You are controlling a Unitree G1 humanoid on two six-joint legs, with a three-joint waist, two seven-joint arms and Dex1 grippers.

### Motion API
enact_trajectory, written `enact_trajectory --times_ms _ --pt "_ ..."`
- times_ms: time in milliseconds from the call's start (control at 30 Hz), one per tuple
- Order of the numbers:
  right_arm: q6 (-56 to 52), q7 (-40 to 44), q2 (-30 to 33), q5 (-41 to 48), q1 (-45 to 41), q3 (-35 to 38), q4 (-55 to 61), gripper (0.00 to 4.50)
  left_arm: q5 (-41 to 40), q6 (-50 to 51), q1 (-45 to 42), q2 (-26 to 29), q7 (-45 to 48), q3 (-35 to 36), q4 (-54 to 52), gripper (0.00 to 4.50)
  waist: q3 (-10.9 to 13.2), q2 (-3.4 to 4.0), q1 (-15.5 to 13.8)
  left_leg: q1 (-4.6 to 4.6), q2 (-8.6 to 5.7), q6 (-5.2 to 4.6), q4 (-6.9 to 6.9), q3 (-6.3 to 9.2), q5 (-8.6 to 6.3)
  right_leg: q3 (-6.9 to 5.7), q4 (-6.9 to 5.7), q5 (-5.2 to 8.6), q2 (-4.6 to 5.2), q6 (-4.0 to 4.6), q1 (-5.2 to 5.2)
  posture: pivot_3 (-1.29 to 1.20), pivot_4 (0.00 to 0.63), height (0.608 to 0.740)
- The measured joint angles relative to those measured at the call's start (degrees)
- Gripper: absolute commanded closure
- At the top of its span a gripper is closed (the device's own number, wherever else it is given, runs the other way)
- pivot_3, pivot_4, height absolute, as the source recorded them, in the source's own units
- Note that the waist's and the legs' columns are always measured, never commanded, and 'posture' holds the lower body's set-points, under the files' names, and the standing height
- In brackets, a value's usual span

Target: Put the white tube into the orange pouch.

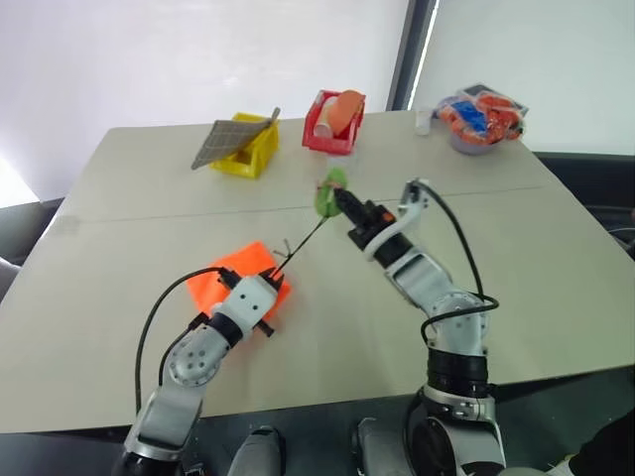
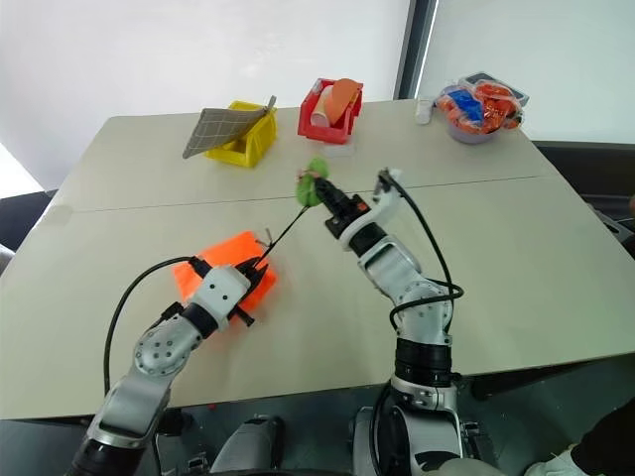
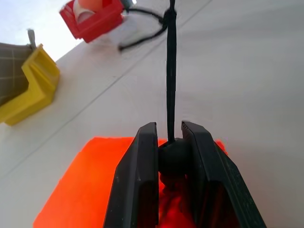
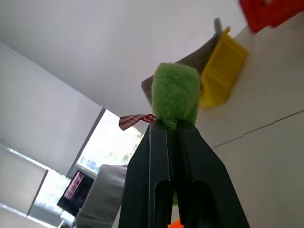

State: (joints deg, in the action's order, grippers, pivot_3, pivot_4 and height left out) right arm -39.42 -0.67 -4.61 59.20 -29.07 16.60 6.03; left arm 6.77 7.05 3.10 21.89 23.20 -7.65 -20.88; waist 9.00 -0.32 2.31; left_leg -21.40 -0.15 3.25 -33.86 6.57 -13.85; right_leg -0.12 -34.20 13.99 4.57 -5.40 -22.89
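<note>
- we see the orange pouch (image 1: 241, 275) lying flat on the pale table (image 1: 556, 258), on the left part near the front edge.
- the left gripper (image 3: 173, 142) rests at the pouch mouth; its two black fingers (image 3: 137, 175) are almost closed and they pinch a small black stopper (image 3: 174, 156) on the cord.
- the thin black cord (image 3: 170, 71) goes tight from this stopper, up over the table, to the right gripper (image 1: 342, 201).
- the right gripper is lifted above the middle of the table, and its fingers (image 4: 154, 161) are pressed fully together on the lime-green tag (image 4: 175, 97) at the end of the cord; a little red checked ribbon (image 4: 135, 120) hangs beside the tag.
- a white tube we see in the red bin; we cannot tell if another is inside the pouch.
- at the far side stands a yellow bin (image 1: 253, 149) with a grey checked cloth (image 1: 226, 139) leaning on it, beside it a red bin (image 1: 327, 134) with an orange object (image 1: 346, 107).
- in the far right corner there is a bowl (image 1: 474, 139) with colourful packets, and a tiny whitish container (image 1: 424, 121) just beside it.
</note>
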Motion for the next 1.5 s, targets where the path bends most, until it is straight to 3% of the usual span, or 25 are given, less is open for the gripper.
enact_trajectory --times_ms 400,433,533,667,700,833,1033,1333,1500 --pt "6.7 -9.4 -0.7 -3.5 -0.7 3.5 -8.3 4.5 -5.8 -5.4 6.0 6.3 5.1 5.0 0.6 4.24 0.0 0.2 0.1 -0.02 0.01 0.0 0.04 -0.01 0.0 0.01 0.02 0.0 0.02 0.03 -0.05 0.0 0.15 0.74" --pt "6.7 -9.5 -0.5 -4.2 -0.6 3.0 -8.3 4.5 -6.4 -5.4 6.2 6.3 5.3 5.2 0.6 3.74 0.0 0.2 0.1 -0.02 0.01 0.0 0.04 -0.01 0.0 0.01 0.02 0.0 0.02 0.04 -0.05 0.0 0.15 0.74" --pt "5.9 -8.7 0.9 -5.2 0.0 1.7 -8.3 3.49 -10.4 -4.6 6.9 6.2 7.0 6.8 0.6 2.36 0.0 0.19 0.1 -0.02 0.02 -0.01 0.05 -0.01 0.0 0.0 0.02 -0.12 0.01 0.23 -0.05 0.0 0.15 0.74" --pt "4.2 -6.4 3.5 -6.4 2.7 0.4 -6.2 1.39 -19.9 1.1 8.9 6.1 10.6 9.2 -1.4 0.21 0.0 0.21 0.1 -0.04 0.02 -0.01 0.04 -0.01 -0.01 0.0 0.04 -0.06 0.02 0.13 -0.05 0.0 0.15 0.74" --pt "3.8 -5.9 3.9 -7.0 3.1 0.0 -5.9 0.91 -21.9 2.5 9.2 6.1 11.2 9.4 -2.5 0.0 0.0 0.2 0.1 -0.04 0.02 -0.01 0.04 -0.01 -0.01 0.01 0.05 0.01 0.02 0.02 -0.05 0.0 0.15 0.74" --pt "2.9 -0.5 9.1 -11.1 8.6 -4.9 -1.9 0.91 -31.2 9.2 11.5 7.9 13.7 13.7 -6.7 0.0 0.0 0.18 0.1 -0.02 0.03 -0.02 0.05 0.0 -0.01 0.0 0.07 0.03 0.02 0.02 -0.05 0.0 0.15 0.74" --pt "5.1 15.2 21.7 -17.5 18.3 -9.6 3.1 0.91 -39.0 14.6 14.2 9.1 13.6 23.9 -6.6 0.0 0.0 0.15 0.0 -0.07 0.01 0.0 0.0 -0.03 -0.03 0.0 0.2 0.06 0.08 0.01 -0.07 0.0 0.15 0.74" --pt "17.3 34.4 34.8 -27.8 23.4 -9.8 2.4 0.91 -35.9 13.0 17.7 9.2 12.3 29.8 3.7 0.0 0.0 0.07 0.0 -0.17 0.01 0.04 0.0 -0.16 -0.06 -0.01 0.74 0.06 0.15 0.02 -0.22 0.0 0.15 0.74" --pt "22.7 39.9 36.1 -31.3 24.9 -9.7 0.3 0.91 -35.3 12.1 16.9 7.7 11.2 30.1 5.3 0.0 0.0 -0.1 -1.2 -0.21 -0.01 0.04 -0.01 -0.23 -0.06 0.0 0.84 0.04 0.22 0.03 -0.18 0.0 0.15 0.74"
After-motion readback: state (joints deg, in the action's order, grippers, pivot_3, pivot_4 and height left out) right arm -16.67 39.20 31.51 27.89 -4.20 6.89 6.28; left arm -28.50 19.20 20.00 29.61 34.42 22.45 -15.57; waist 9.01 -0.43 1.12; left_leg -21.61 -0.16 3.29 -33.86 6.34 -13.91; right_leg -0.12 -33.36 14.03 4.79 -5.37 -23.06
